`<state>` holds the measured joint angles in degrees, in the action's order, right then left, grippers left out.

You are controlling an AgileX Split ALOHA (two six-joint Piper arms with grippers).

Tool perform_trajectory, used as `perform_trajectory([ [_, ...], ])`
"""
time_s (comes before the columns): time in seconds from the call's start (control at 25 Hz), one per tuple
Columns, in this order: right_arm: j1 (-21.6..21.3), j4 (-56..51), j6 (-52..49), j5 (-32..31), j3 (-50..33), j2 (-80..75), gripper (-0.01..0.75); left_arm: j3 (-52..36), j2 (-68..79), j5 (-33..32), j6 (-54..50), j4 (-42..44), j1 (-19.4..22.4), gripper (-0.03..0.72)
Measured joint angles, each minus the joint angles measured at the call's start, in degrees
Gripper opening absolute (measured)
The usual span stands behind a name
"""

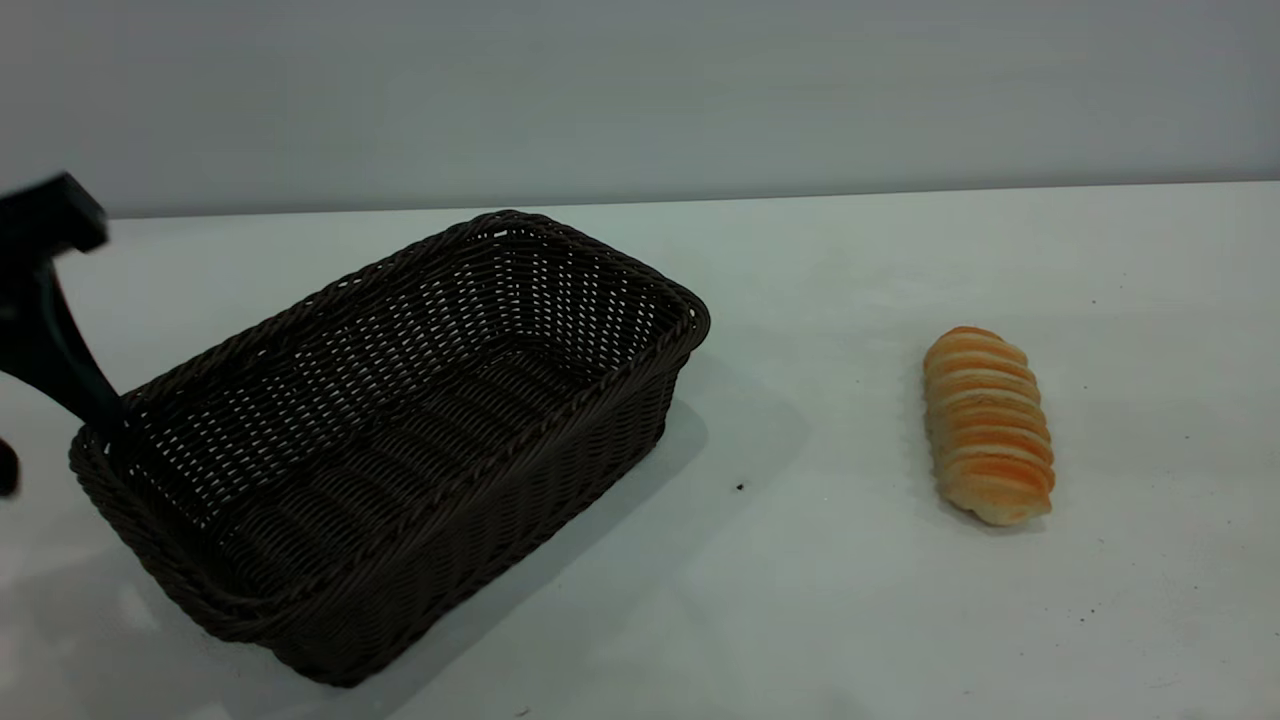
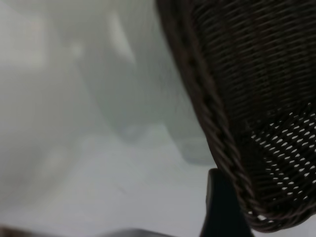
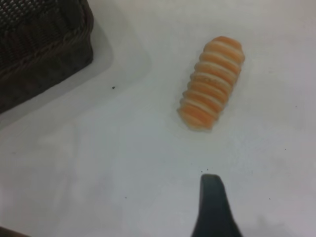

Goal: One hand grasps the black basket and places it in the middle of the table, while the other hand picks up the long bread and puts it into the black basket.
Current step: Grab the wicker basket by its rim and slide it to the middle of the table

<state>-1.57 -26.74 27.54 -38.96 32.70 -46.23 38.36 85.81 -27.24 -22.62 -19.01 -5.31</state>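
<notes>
The black basket (image 1: pixel 400 440) stands at the left of the table, turned at an angle, and is empty. My left gripper (image 1: pixel 95 415) is at the basket's left corner and touches the braided rim (image 2: pixel 217 128) from outside; part of the gripper shows plainly above the basket wall. The long bread (image 1: pixel 988 425) lies ridged side up on the right of the table, well apart from the basket. My right gripper (image 3: pixel 261 197) hovers above the table near the bread (image 3: pixel 211 82), empty, jaws apart. Only one of its fingers (image 3: pixel 212 202) shows.
The pale table (image 1: pixel 800 600) has a small dark speck (image 1: pixel 740 487) between basket and bread. A grey wall runs behind the table's far edge. A corner of the basket (image 3: pixel 44 44) shows in the right wrist view.
</notes>
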Motion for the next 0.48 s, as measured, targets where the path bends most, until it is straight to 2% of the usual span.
perform_trajectory([
  [0.24,0.00,0.00,0.17,0.00,0.00,0.00,0.504,0.00,4.75,4.75,-8.91,-2.38,0.00,0.513],
  [0.48,0.00,0.07,0.17,0.22,0.00,0.00,0.504,0.06,8.08,7.21,-10.67,-2.90,0.00,0.513],
])
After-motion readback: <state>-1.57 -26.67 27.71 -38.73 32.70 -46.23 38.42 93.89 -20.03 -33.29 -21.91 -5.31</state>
